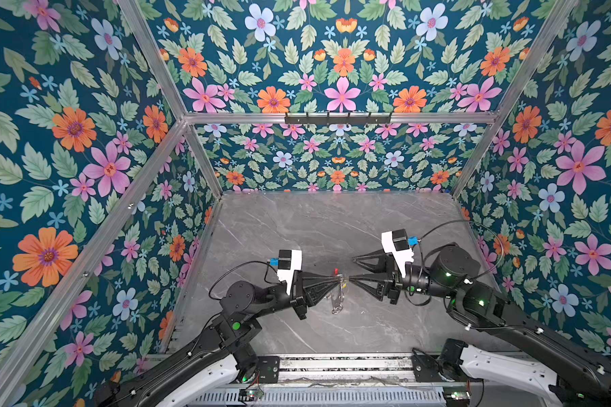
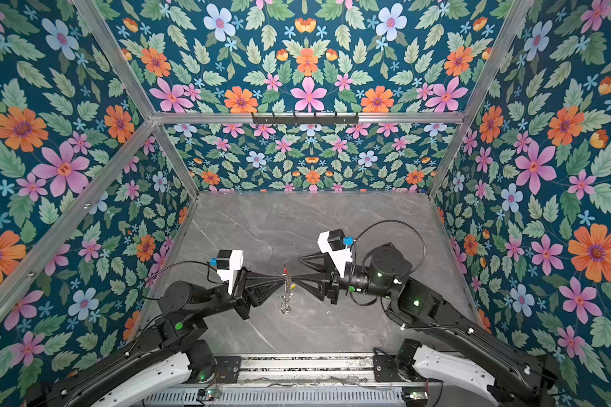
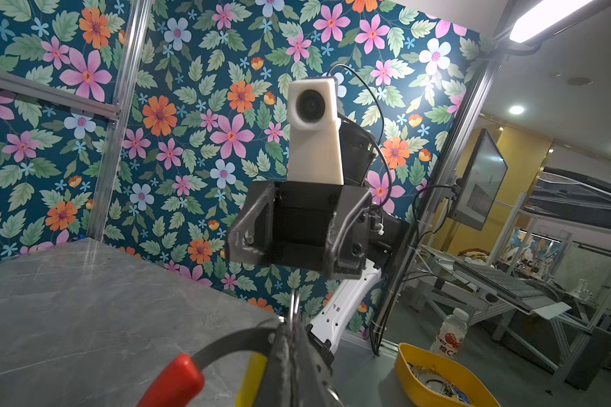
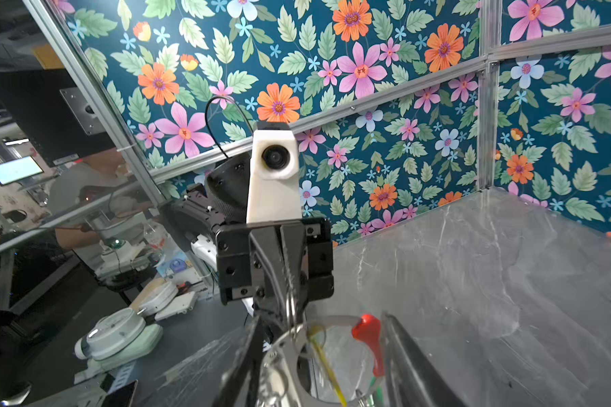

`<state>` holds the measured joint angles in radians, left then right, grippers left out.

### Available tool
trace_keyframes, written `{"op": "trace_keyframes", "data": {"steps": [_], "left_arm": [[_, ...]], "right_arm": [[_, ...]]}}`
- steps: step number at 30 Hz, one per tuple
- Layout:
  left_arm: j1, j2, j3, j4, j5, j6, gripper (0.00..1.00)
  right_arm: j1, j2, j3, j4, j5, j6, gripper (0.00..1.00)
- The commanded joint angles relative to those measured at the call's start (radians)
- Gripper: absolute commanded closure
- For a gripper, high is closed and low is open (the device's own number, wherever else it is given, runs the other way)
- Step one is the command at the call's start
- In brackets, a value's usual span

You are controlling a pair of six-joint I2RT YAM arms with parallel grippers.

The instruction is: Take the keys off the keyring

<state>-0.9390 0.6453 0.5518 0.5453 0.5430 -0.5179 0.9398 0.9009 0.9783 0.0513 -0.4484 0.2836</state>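
Note:
My left gripper (image 1: pixel 334 282) (image 2: pixel 283 280) (image 3: pixel 291 326) is shut on the rim of the keyring (image 1: pixel 339 290) (image 2: pixel 287 289) (image 3: pixel 233 343), holding it edge-on above the table. The flat grey keyring (image 4: pixel 286 356) has a red sleeve (image 1: pixel 336 270) (image 3: pixel 172 382) (image 4: pixel 367 331) and small wire loops (image 1: pixel 336 310) hanging below. The keys show by their tags: a yellow tag (image 3: pixel 251 377) (image 4: pixel 327 366) and a green tag (image 4: pixel 378 387). Their metal blades are hard to make out. My right gripper (image 1: pixel 351 268) (image 2: pixel 296 269) (image 4: pixel 321 317) is open, one finger on each side of the ring.
The grey marble table (image 1: pixel 314 229) lies inside floral walls with aluminium posts. A black hook rail (image 1: pixel 337 118) hangs on the back wall. Beyond the table edge, the left wrist view shows a yellow bin (image 3: pixel 403 370) and a bottle (image 3: pixel 452 333).

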Motion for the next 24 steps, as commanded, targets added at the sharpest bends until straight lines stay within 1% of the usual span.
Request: {"op": "trace_keyframes", "data": {"steps": [1, 6, 15, 19, 22, 24], "left_arm": [[0.001, -0.004, -0.001, 0.069, -0.021, 0.001, 1.0], [0.001, -0.019, -0.004, 0.053, -0.045, 0.004, 1.0], [0.0, -0.032, -0.017, 0.047, -0.095, 0.004, 1.0], [0.001, -0.036, -0.016, 0.042, -0.105, 0.005, 1.0], [0.0, -0.041, -0.019, 0.039, -0.114, 0.006, 1.0], [0.001, -0.039, -0.02, 0.039, -0.114, 0.005, 1.0]], "right_arm": [[0.002, 0.03, 0.007, 0.147, -0.073, 0.086, 0.47], [0.002, 0.055, 0.002, 0.137, -0.102, 0.1, 0.58], [0.008, 0.08, 0.004, 0.125, -0.147, 0.109, 0.68], [0.009, 0.081, 0.002, 0.121, -0.14, 0.105, 0.76], [0.009, 0.079, 0.002, 0.109, -0.131, 0.1, 0.79], [0.01, 0.081, -0.002, 0.109, -0.128, 0.099, 0.84]]}}
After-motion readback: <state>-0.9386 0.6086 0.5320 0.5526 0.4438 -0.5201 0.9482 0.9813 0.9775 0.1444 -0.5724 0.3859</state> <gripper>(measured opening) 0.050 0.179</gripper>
